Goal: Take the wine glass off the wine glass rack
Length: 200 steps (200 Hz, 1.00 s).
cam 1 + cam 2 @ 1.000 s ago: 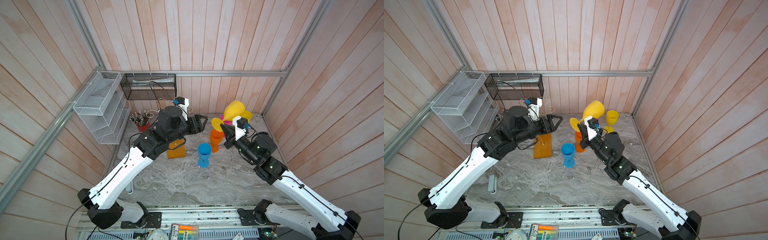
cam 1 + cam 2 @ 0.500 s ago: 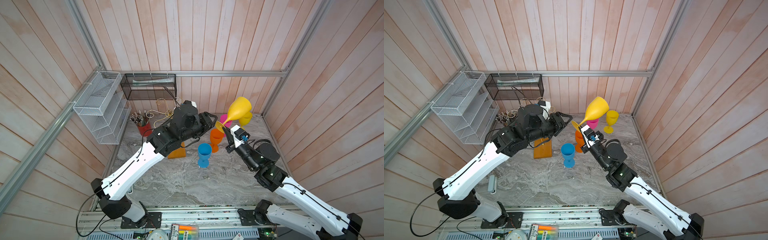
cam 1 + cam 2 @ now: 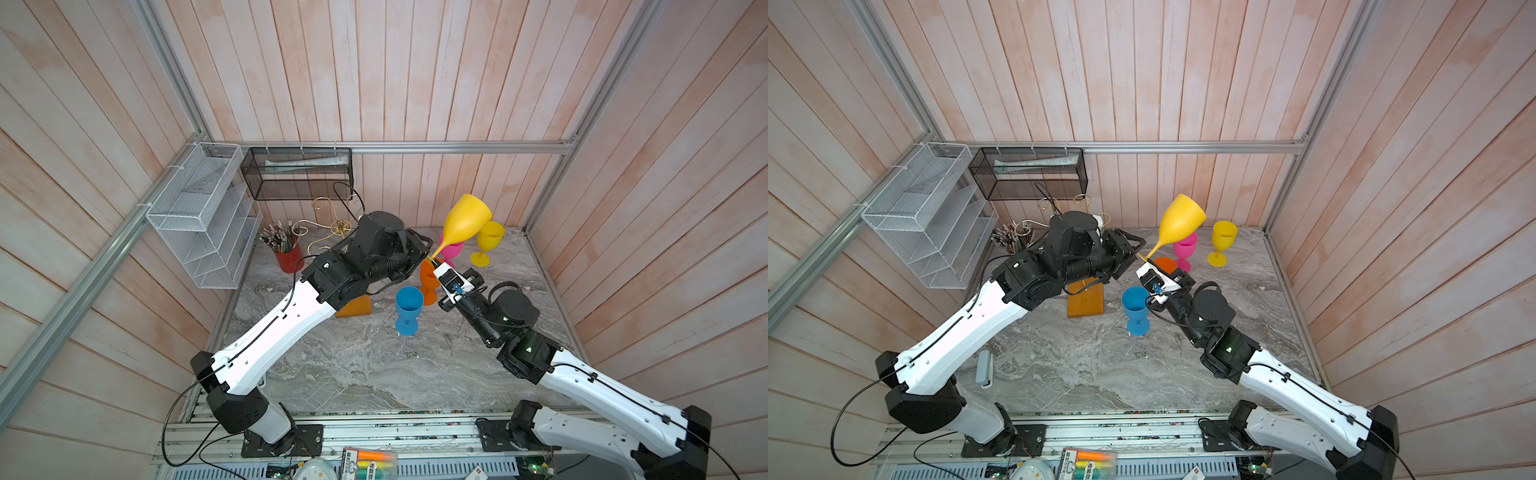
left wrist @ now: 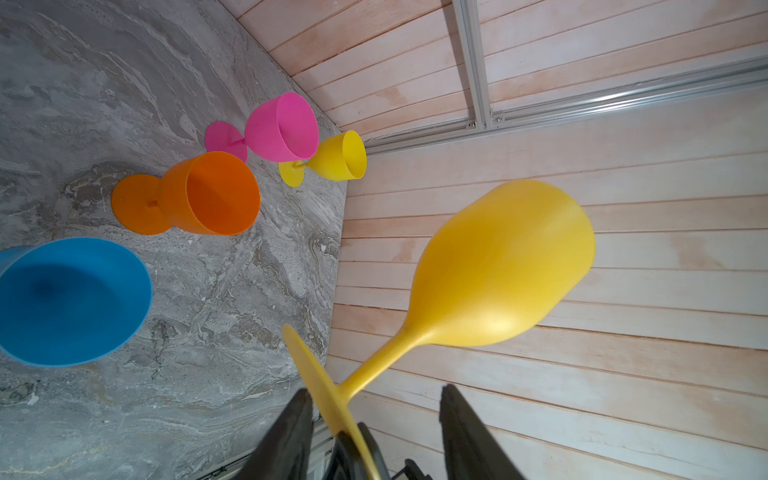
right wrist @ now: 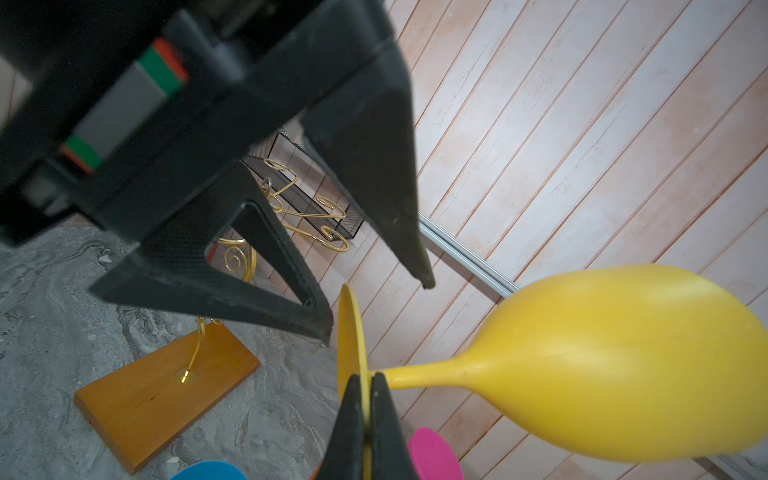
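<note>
Near the rack [image 3: 358,308], red cup [image 3: 289,258] seemingly holds pencils [image 3: 278,239].

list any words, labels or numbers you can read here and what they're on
No text here can be read.
On the marker pack at the front edge: printed label, too small to read.
On the white tag with a red mark: too small to read.
On the pale thing in the black basket: faint print, blurred.
On the yellow glass and the gold rack: no lettering.
</note>
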### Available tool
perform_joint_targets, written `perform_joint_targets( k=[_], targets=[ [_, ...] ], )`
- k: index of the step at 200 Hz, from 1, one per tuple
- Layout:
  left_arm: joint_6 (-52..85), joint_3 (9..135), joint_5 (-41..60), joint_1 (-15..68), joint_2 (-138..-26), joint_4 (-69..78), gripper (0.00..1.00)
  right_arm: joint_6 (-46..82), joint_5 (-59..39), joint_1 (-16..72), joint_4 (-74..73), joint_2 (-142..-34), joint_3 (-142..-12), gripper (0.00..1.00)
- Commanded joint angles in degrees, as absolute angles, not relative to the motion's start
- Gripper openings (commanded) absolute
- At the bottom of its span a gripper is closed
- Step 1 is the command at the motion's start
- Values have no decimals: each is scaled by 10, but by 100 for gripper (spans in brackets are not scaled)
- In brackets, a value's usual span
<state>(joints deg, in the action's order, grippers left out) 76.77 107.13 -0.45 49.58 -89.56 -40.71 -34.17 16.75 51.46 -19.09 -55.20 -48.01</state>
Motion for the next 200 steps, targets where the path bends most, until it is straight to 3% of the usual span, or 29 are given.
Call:
perform_joint_targets(
  k=[1, 32, 71, 87, 119, 153, 200],
  targets=[
    [781, 1064, -1, 498, -900, -404, 47, -371, 195, 518, -220, -554, -483, 0],
    [784, 1047, 2, 497, -899, -391, 38, -379, 196, 518, -222, -553, -486, 0],
    [784, 1043, 15, 493, -912, -386, 37, -379, 195, 521, -219, -554, -489, 0],
    [782, 1038, 21, 490, -916, -380, 28, -377, 195, 521, -217, -551, -490, 0],
    [782, 1026, 30, 483, -915, -367, 0, -371, 192, 522, -206, -547, -493, 0],
    [779, 1009, 29, 477, -903, -353, 0, -363, 190, 522, -203, -547, -494, 0],
    [770, 963, 20, 465, -869, -312, 0, -343, 181, 522, -204, -557, -502, 15]
  ],
)
